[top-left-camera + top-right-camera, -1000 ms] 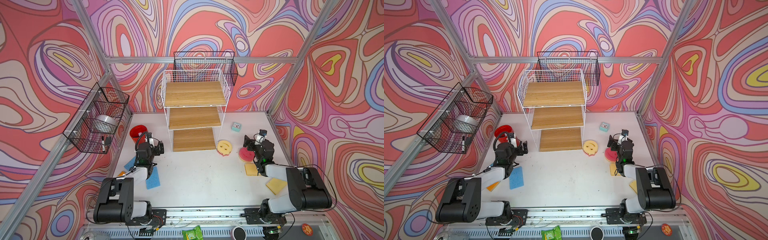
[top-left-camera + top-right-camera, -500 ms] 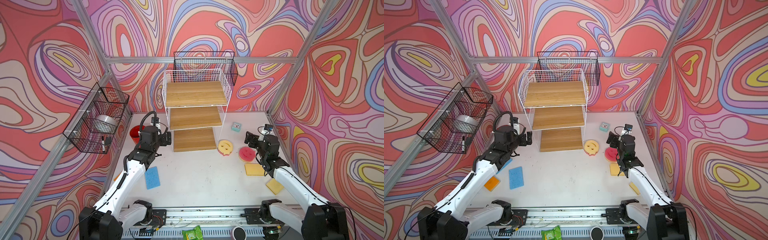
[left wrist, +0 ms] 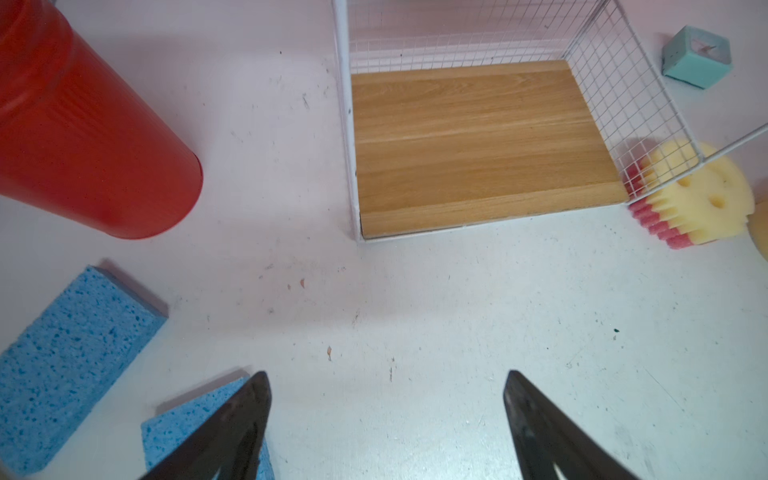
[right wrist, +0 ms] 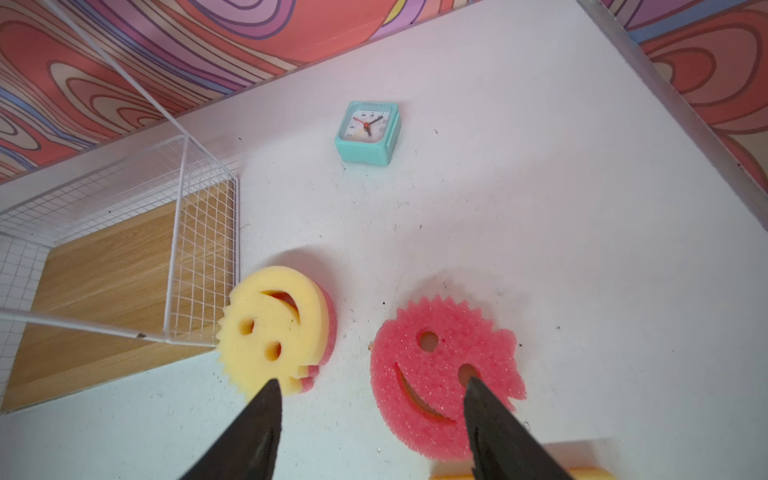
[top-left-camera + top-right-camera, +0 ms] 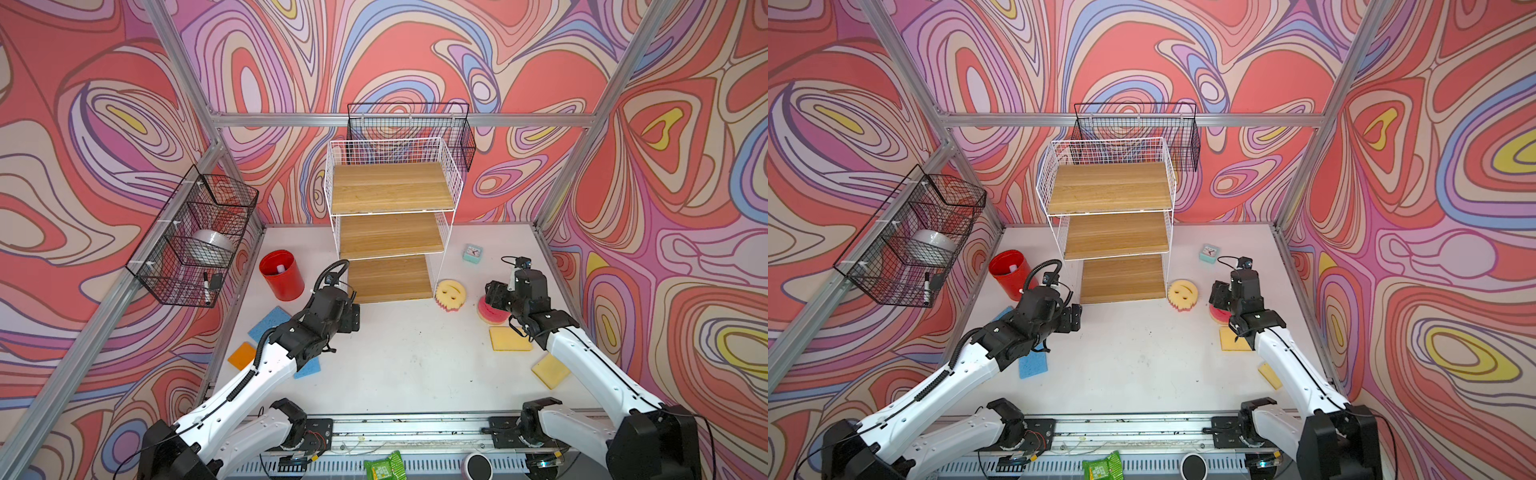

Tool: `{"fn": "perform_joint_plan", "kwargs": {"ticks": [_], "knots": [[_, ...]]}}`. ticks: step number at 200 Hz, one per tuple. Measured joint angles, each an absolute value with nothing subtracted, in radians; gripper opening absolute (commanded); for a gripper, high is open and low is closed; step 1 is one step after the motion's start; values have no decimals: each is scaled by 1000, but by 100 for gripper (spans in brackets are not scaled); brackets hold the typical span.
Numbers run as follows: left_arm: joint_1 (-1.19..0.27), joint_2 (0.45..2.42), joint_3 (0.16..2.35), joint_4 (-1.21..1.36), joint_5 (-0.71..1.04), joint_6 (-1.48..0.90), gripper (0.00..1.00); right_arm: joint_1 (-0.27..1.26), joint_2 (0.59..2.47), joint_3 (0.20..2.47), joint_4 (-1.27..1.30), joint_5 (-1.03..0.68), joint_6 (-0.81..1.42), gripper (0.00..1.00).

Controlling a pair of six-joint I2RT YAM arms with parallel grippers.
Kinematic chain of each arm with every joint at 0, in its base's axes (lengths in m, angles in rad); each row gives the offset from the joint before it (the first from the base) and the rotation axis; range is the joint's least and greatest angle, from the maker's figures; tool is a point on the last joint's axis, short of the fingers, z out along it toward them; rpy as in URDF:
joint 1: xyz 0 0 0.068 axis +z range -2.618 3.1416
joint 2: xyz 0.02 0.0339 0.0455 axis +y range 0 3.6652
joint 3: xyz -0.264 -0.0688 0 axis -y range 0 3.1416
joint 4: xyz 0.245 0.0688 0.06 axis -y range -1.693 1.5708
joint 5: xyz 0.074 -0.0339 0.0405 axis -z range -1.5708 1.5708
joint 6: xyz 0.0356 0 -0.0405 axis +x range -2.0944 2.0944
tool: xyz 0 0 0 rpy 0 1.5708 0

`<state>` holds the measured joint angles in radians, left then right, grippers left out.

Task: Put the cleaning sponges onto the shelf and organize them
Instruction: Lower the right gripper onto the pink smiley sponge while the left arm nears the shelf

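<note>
With the jaws of the left gripper (image 3: 386,373) and right gripper (image 4: 372,380) spread and empty, the pink sponge (image 4: 436,374) should be straddled squarely, then pinched.

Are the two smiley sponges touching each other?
Apart. The right wrist view shows bare table between the yellow-faced smiley sponge and the pink-faced smiley sponge.

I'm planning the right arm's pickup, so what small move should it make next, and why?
Probably nudge the right gripper sideways to centre on the pink smiley sponge: its open, empty jaws span only part of that sponge, one fingertip sits over an eye hole, and the shelf is bare.
</note>
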<state>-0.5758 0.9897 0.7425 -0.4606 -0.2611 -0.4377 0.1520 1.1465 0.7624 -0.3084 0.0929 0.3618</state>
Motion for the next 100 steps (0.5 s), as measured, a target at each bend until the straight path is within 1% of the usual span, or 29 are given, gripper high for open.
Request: {"fn": "perform_joint_plan", "kwargs": {"ticks": [24,41,48,62,71,86,95,100], "knots": [[-608,993,712,-442,-260,-477,89,152,1274,876,-392,108,392,68],[-638,1007,710,-422,-265,-496,94,147,1361,942,-444,117,405,67],[-651,1015,710,-413,-267,-503,100,142,1389,959,-460,116,409,67],[-677,1036,710,-397,-268,-518,100,113,1424,972,-485,101,416,66],[-690,1053,710,-388,-268,-527,100,79,1432,971,-504,86,421,62],[-716,1083,710,-373,-267,-541,100,12,1429,968,-522,65,432,51],[-734,1097,710,-362,-267,-549,100,-23,1423,966,-526,57,434,46],[-744,1103,710,-355,-266,-553,100,-44,1420,963,-527,51,440,45]]}}
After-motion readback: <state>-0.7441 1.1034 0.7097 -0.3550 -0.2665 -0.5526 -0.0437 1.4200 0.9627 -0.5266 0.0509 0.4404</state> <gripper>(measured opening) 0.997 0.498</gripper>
